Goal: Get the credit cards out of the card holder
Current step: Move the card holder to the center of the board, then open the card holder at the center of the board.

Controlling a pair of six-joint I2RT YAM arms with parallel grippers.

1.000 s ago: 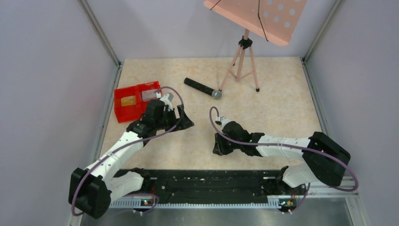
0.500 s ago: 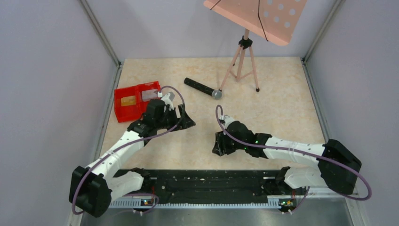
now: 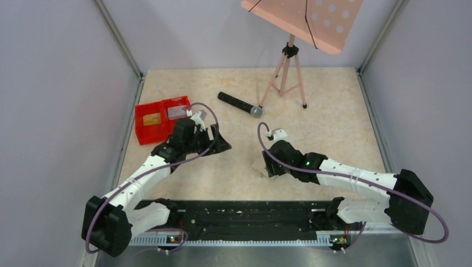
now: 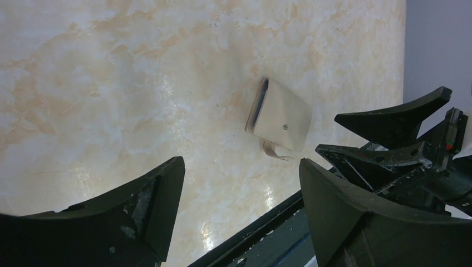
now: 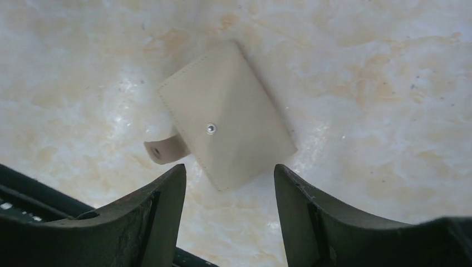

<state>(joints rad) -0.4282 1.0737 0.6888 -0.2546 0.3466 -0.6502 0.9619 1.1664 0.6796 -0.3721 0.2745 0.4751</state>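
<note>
1. The small, flat, pale cream bifold card holder (image 5: 225, 130) lies folded shut on the beige marbled tabletop (image 5: 362, 83). It sits close to the front edge, about mid-width.
2. In the right wrist view its long axis runs on a diagonal from upper left to lower right. The snap stud faces up, and a short strap tab (image 5: 162, 150) sticks out loose from its lower-left long edge.
3. The right gripper (image 5: 229, 171) hangs over the holder's near corner with its fingers spread, pinching nothing.
4. The left gripper (image 4: 240, 167) is also spread and empty. It is well apart from the holder and beside the red two-compartment plastic tray (image 3: 146, 133).
5. In that tray a gold-yellow card (image 3: 151, 118) lies in the left compartment and a silvery grey card (image 3: 177, 111) in the right.
</note>
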